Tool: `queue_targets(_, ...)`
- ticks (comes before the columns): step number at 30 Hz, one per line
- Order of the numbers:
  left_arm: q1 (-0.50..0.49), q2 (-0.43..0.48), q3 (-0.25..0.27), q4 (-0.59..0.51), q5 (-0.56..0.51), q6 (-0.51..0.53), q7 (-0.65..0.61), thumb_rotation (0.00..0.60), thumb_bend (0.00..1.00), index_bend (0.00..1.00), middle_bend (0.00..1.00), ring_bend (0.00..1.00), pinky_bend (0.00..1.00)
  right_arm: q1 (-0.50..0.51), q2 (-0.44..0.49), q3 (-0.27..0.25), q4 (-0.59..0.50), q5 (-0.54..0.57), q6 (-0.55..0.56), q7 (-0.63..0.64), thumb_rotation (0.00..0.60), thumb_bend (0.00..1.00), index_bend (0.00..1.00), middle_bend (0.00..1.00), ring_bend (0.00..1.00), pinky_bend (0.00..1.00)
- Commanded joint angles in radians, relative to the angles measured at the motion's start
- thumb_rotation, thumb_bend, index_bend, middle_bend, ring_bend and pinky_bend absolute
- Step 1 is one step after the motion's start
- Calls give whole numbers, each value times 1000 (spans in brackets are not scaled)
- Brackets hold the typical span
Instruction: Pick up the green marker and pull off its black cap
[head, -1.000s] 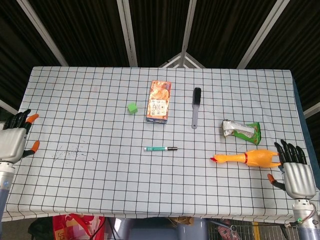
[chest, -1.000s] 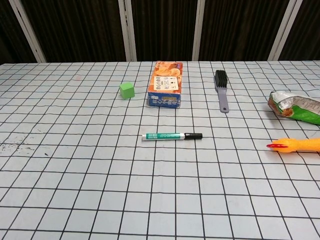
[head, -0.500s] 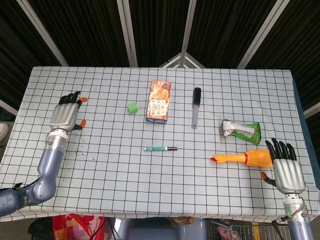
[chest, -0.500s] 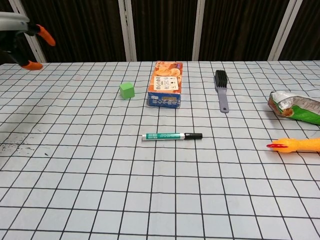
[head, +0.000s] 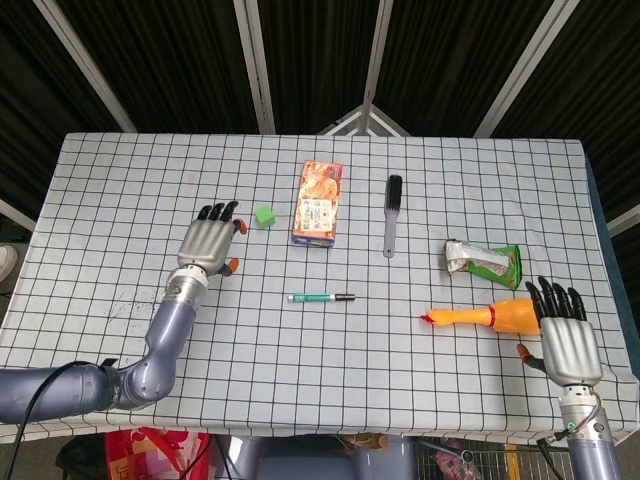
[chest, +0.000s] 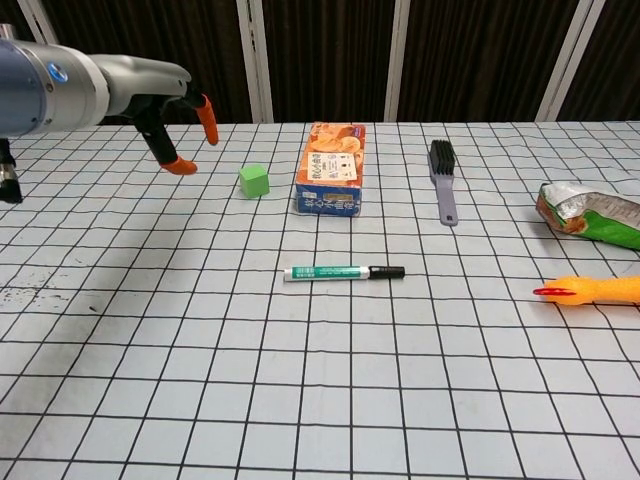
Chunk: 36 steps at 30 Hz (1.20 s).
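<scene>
My left hand (head: 208, 242) hangs over the table (head: 120, 180) with nothing in it, fingers stretched out and slightly spread, just left of the green cube (head: 264, 214). My right hand (head: 566, 335) sits at the near right edge, equally bare and spread, fingertips close to the tail of the rubber chicken (head: 490, 316). The marker (head: 322, 297) lies flat mid-table between the hands, untouched, its cap (chest: 387, 271) on and pointing right. Behind it stands the orange box (head: 318, 202), with the brush (head: 392, 213) to its right and a snack bag (head: 484, 261) beyond.
</scene>
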<state>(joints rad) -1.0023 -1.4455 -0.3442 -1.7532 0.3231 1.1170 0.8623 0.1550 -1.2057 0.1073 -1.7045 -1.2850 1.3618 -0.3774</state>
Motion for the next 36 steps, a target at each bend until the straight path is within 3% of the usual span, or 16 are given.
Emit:
queue_targets(1,-9,-56,1,0,-47,38,-44,600,466,334,0,0,0,6,-10,-3,12,4,-10,0,600,240,68,17,21,44)
queue_targets(13,-103,-180,-1,106,-148,-22,-30,600,467,377,0,0,0,17,-41,-6,65,25,-35,21,600,240,68,17,20,43)
queue_targets(29,-231,-362,-34,208,-259,130,78,600,467,403,0,0,0,7,-44,-18,117,22,-35,76,600,240,68,17,16,43)
queue_targets(36,-247,-428,-51,276,-254,125,96,600,467,408,0,0,0,-4,-41,-24,135,24,-35,100,600,240,68,17,13,36)
